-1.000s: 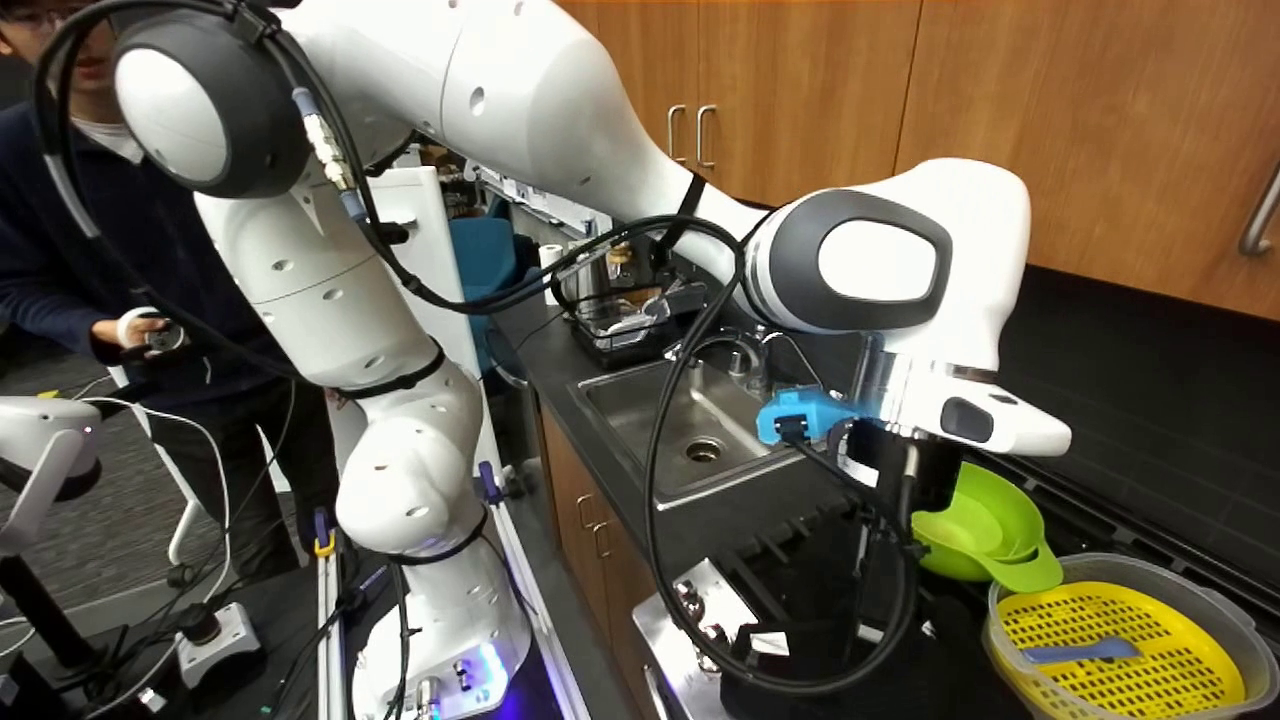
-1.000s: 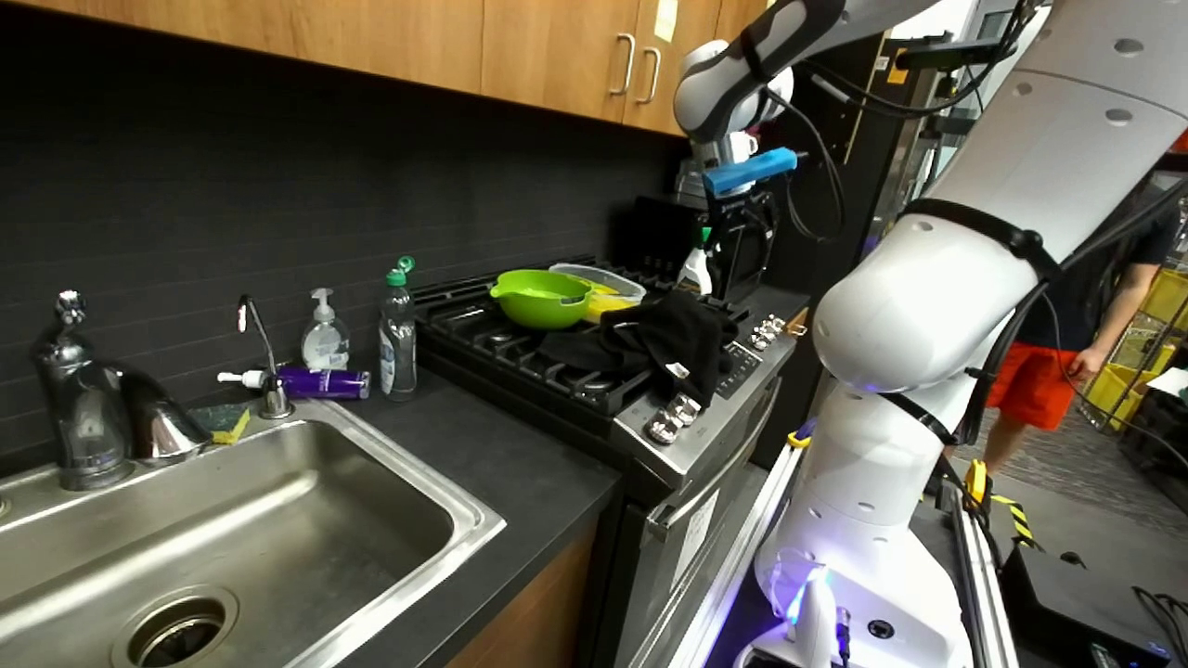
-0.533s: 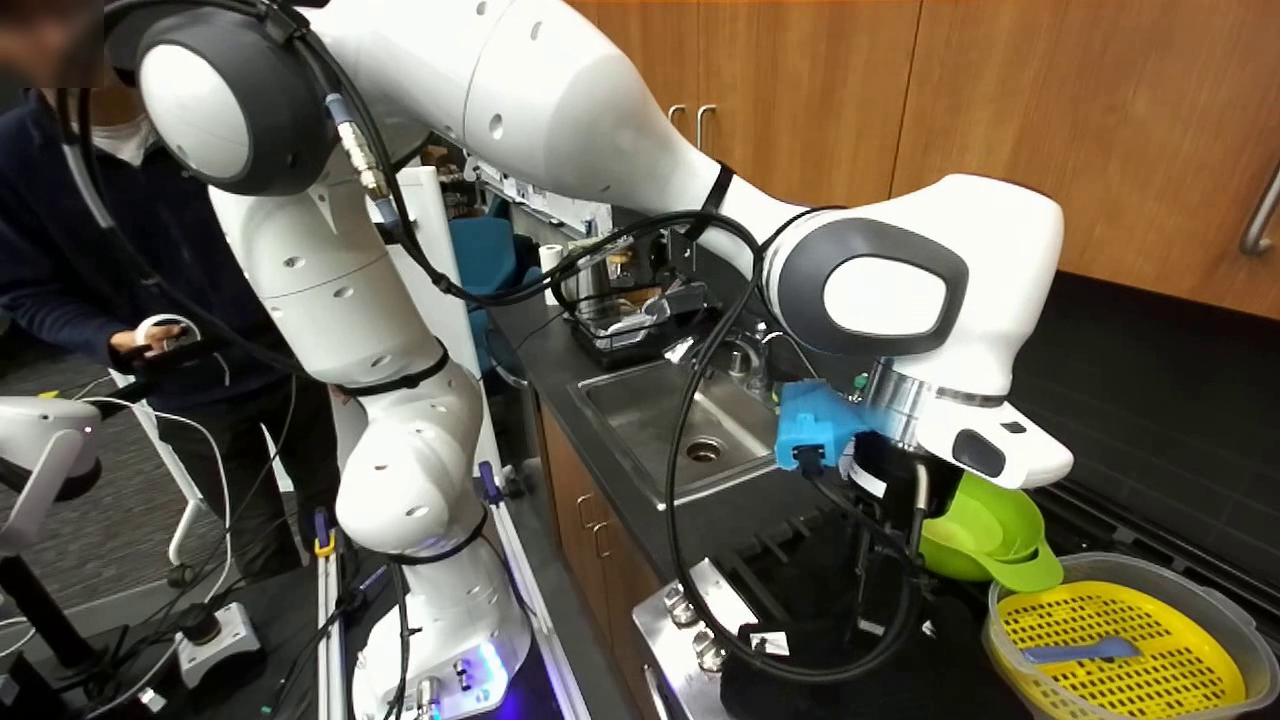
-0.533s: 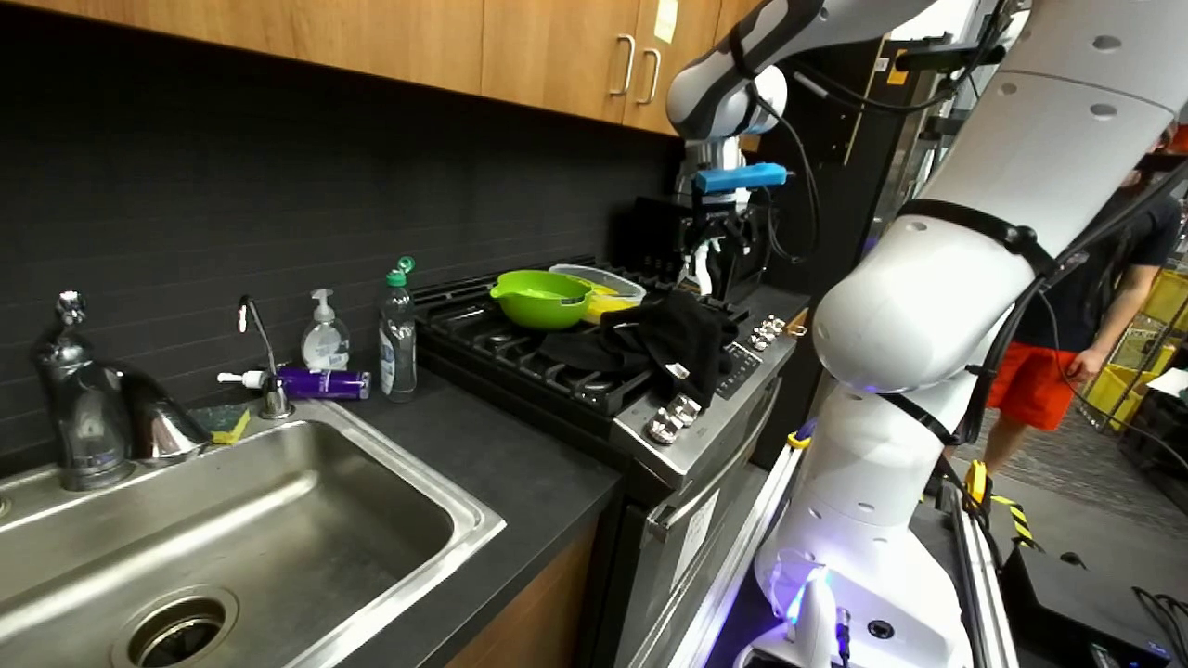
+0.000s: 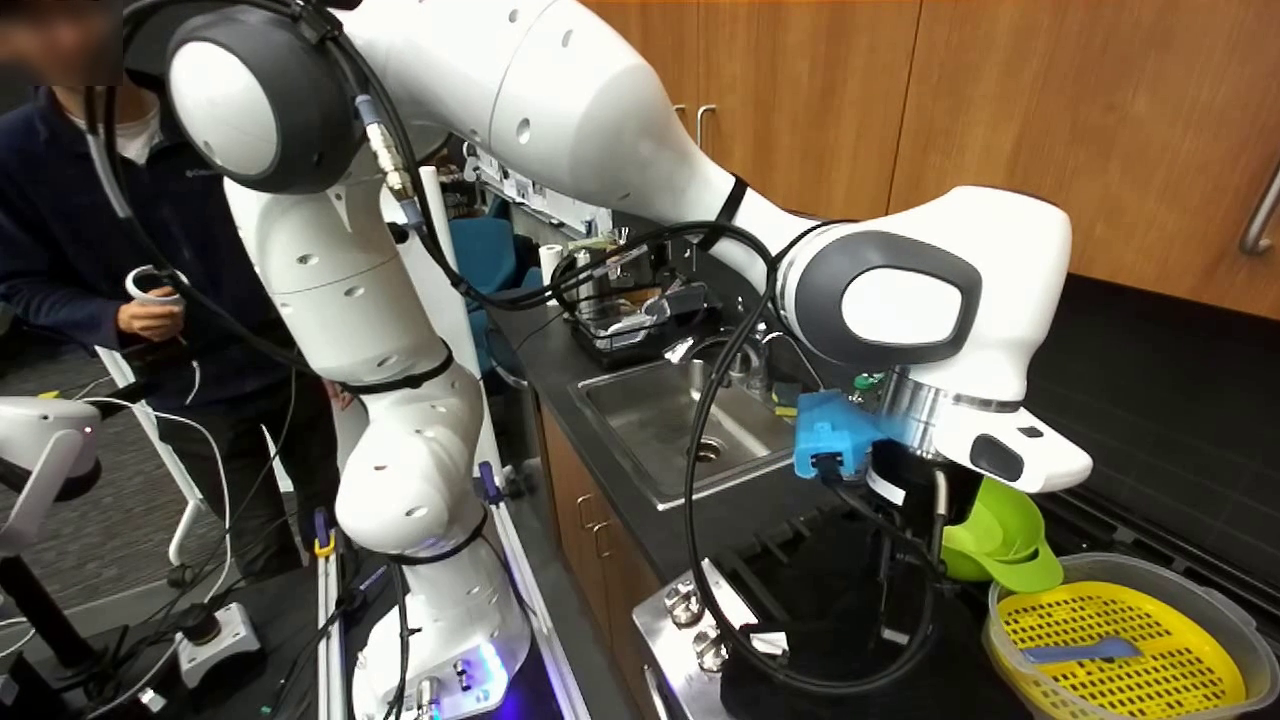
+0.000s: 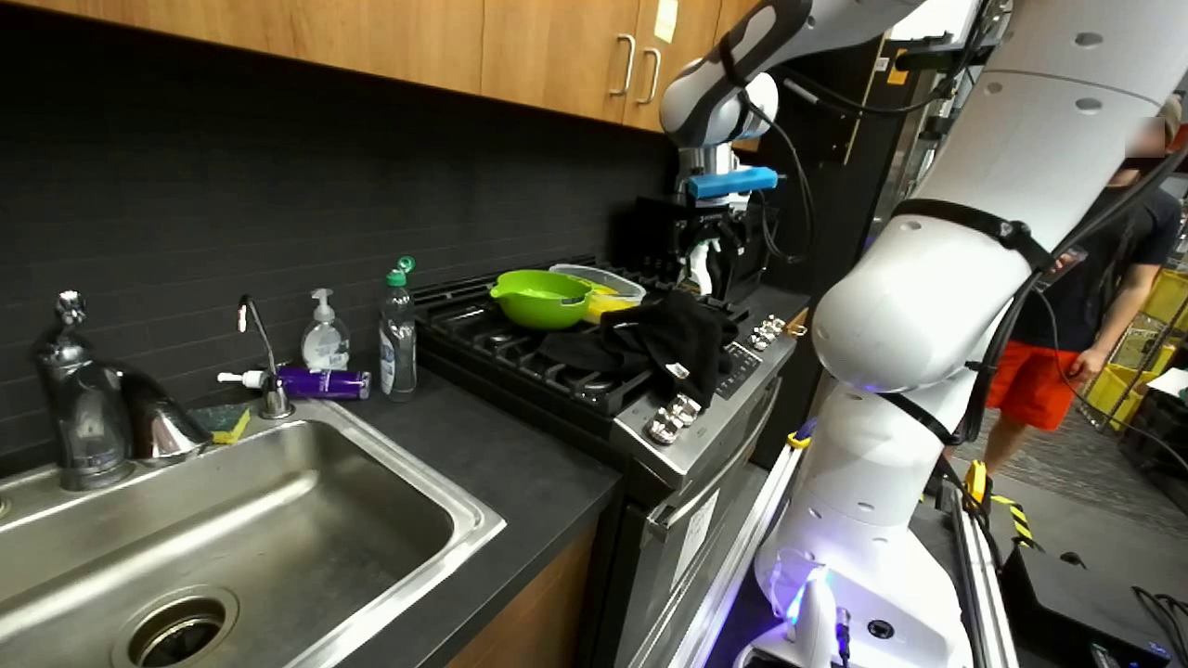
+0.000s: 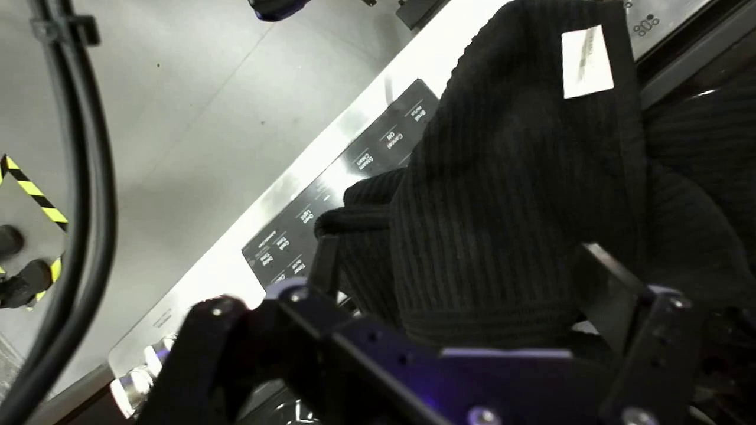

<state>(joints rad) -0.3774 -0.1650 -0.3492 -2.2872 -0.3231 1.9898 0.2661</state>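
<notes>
The claw (image 7: pixel 459 251) has its two fingers (image 7: pixel 611 295) spread wide, with nothing pinched between them; through the broad gap I see the black ribbed cloth (image 7: pixel 502 206) below, though whether either tip brushes it I can't tell. That cloth lies rumpled on the stove (image 6: pixel 705 427), spilling forward over part of the dark control panel (image 7: pixel 378 144). On the panel, turned askew in the wrist view, I can pick out Broil, Cancel, Off, Steam Clean, Oven Light and Cook Time; the finer print is too small. The cloth carries a white tag (image 7: pixel 587 62) with a faint mark I can't read. In an exterior view a printed sheet (image 6: pixel 694 533) hangs on the stove's front, its text beyond me, and a pale note (image 6: pixel 665 19) is stuck on the cabinet (image 6: pixel 557 56). By the sink (image 6: pixel 481 521) stand a green-capped bottle (image 6: pixel 398 339) and a pump bottle (image 6: pixel 325 343), with a purple bottle (image 6: pixel 323 381) on its side, their labels illegible from here. Also on the stove, a green bowl (image 6: pixel 548 301) sits just beside a clear basin (image 5: pixel 1215 605), in which a yellow strainer (image 5: pixel 1090 610) bears a blue utensil (image 5: pixel 1082 651)
</notes>
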